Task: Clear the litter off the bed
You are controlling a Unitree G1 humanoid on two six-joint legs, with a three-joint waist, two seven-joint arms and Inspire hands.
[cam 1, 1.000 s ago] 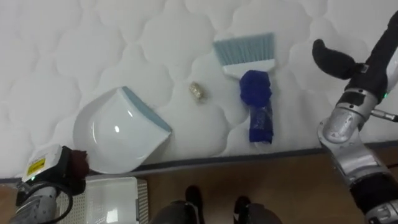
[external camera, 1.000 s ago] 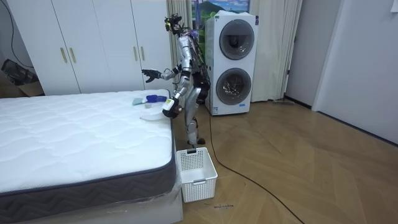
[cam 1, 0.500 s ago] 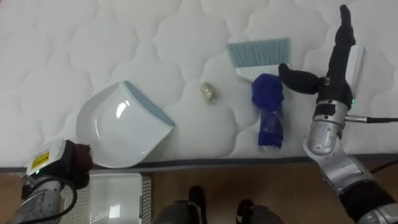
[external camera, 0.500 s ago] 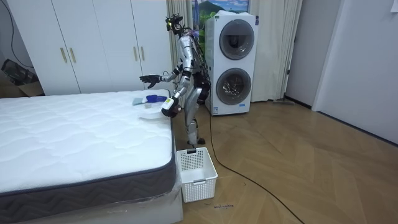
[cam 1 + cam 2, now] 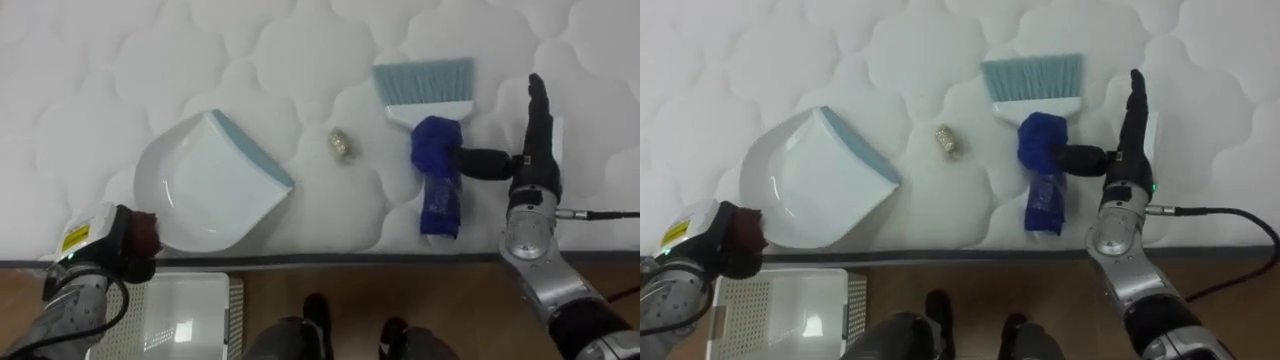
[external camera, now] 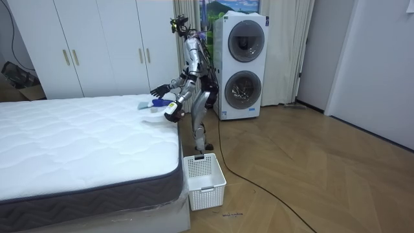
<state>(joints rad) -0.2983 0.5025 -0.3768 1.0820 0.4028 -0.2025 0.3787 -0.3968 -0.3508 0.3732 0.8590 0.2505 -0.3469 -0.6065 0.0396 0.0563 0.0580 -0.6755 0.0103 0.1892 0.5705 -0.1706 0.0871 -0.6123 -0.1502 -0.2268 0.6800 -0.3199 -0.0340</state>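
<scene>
A: What is different from a moment ago?

B: The right hand (image 5: 527, 165). It was held up, well off the hand brush (image 5: 437, 185). Now it has come down just beside the brush, on the robot's right of the blue handle.

A: Does it have hold of it?

B: Not yet. The fingers (image 5: 537, 100) are straight and released, pointing the same way as the brush's pale bristles. Only the thumb reaches across to the handle, and it looks to be touching, no more.

A: And the rest of the bed (image 5: 120, 60)?

B: The brush lies flat on the quilted mattress, bristles away from the robot. Near the brush on its left sits a small crumpled scrap (image 5: 341, 143). Farther left of the brush lies the white dustpan (image 5: 210, 185), its grey-blue lip turned toward scrap and brush. Only the dustpan seems disturbed, shifted a little away from the near edge; the whole picture has slid a little, which is the head's doing.

A: The left hand (image 5: 135, 238)?

B: Well apart from the brush, beyond the dustpan, at the mattress edge. Its fingers are clenched. A white basket (image 5: 190, 315) stands on the floor there, off the bed.

A: So where does the task stand?

B: At its start, by the look of it: the scrap is unswept and the pan empty. The lowered hand suggests that grasping the brush handle is the step in hand. The fingers would need to curl round it before any sweeping toward the dustpan.
</scene>
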